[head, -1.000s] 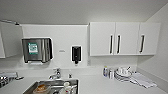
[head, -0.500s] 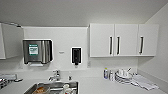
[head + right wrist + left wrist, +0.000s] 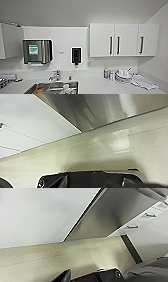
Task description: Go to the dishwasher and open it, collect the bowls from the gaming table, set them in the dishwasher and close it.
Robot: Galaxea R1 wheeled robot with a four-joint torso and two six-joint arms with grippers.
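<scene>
I see sink point(image 3: 53, 87), faucet point(image 3: 55, 75), towel dispenser point(image 3: 37, 51), stacked dishes point(image 3: 123, 76) on counter point(image 3: 100, 86). Sink cropped at frame edge. Can't tell jaws' state on either arm.

No text, brand, number or sign can be read here. The paper towel dispenser point(image 3: 37, 51) on the wall above the sink bears a green label point(image 3: 33, 49), but its wording is too blurred to read. A faint mark on the wall beside the black soap dispenser point(image 3: 76, 55) is equally illegible.
</scene>
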